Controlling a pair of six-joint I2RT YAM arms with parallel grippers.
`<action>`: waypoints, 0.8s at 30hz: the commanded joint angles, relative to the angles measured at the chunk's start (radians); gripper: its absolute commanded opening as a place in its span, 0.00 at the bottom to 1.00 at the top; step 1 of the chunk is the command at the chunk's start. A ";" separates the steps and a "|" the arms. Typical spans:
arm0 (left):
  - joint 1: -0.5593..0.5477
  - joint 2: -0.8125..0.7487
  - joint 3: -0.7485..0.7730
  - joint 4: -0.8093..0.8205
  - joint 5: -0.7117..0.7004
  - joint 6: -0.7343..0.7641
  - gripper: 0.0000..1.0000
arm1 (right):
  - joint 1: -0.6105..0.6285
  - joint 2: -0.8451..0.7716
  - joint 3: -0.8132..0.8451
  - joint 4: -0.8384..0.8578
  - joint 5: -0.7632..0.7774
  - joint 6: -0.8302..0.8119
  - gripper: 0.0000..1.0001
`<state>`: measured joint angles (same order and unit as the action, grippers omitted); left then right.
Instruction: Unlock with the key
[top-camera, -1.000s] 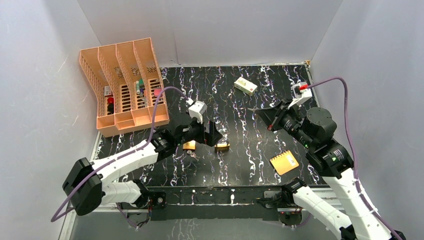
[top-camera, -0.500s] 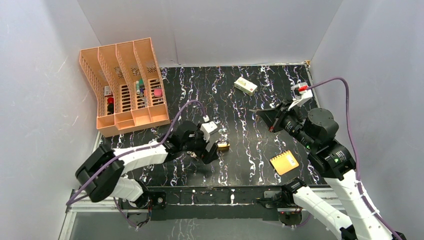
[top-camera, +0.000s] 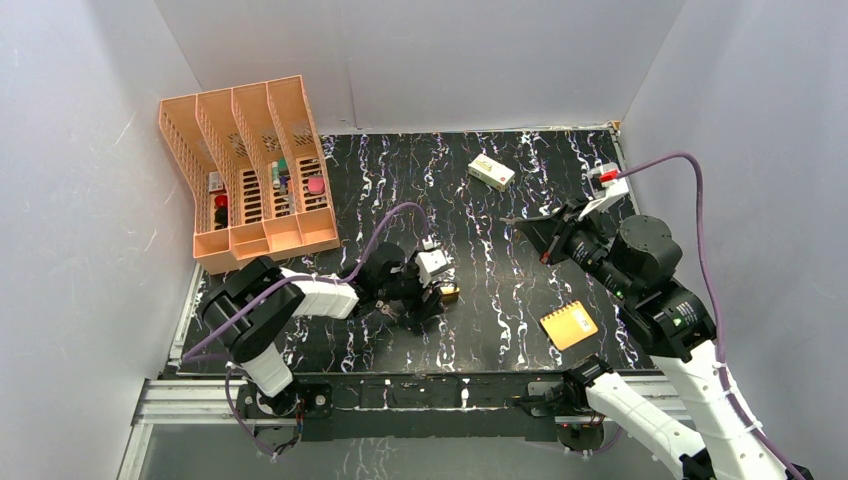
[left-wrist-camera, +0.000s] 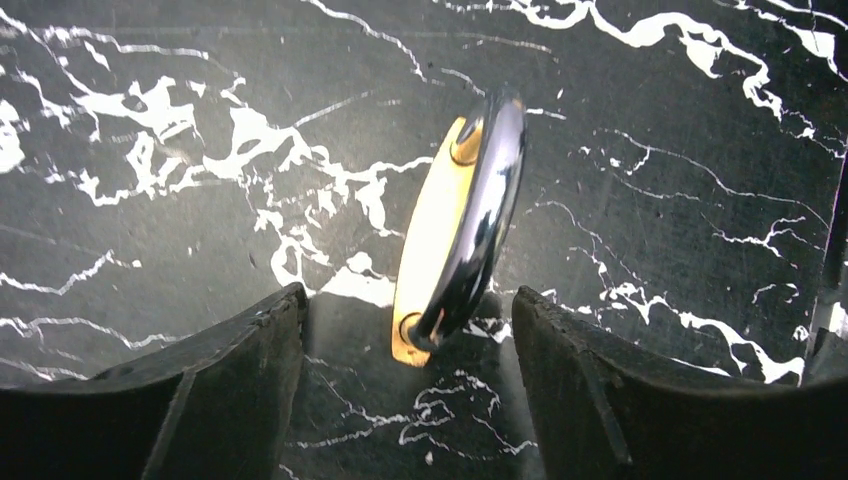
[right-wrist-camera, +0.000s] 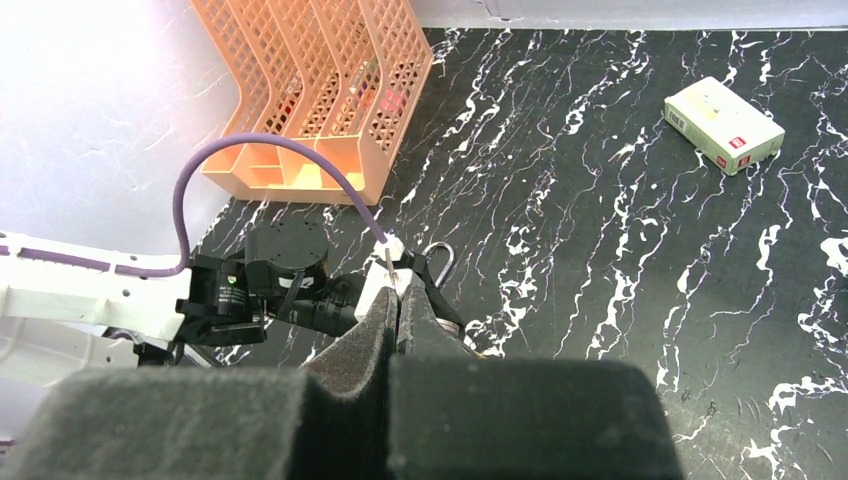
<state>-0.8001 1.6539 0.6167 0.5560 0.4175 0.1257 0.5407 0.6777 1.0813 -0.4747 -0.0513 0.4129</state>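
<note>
A brass padlock (left-wrist-camera: 455, 240) with a steel shackle stands on edge on the black marbled table. My left gripper (left-wrist-camera: 410, 325) is open and low over the table. The padlock's near end sits between its fingertips (left-wrist-camera: 255, 345) without touching them. In the top view the left gripper (top-camera: 432, 297) is right beside the padlock (top-camera: 450, 293). My right gripper (top-camera: 522, 226) is held above the table's middle right, shut on the key. Only a thin silver tip of the key (right-wrist-camera: 388, 260) pokes out past the closed fingers (right-wrist-camera: 375, 325). Something small and silver (right-wrist-camera: 441, 262) shows beside the left wrist.
An orange file rack (top-camera: 250, 170) with small items stands at the back left and also shows in the right wrist view (right-wrist-camera: 320, 90). A white box (top-camera: 491, 171) lies at the back centre. An orange notepad (top-camera: 568, 325) lies front right.
My left arm has folded in and dropped low, and its gripper has slid right up to the padlock. The right arm has barely moved.
</note>
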 joint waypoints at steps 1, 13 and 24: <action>0.007 0.013 0.000 0.175 0.049 0.049 0.69 | 0.001 -0.010 0.060 0.018 0.014 -0.023 0.00; 0.007 0.106 0.020 0.215 0.083 0.076 0.40 | 0.001 -0.004 0.056 0.021 0.022 -0.033 0.00; 0.006 0.130 0.033 0.271 0.104 0.042 0.29 | 0.001 -0.003 0.049 0.016 0.013 -0.023 0.00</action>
<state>-0.7998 1.7760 0.6220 0.7692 0.4831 0.1650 0.5407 0.6788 1.0943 -0.4839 -0.0475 0.3923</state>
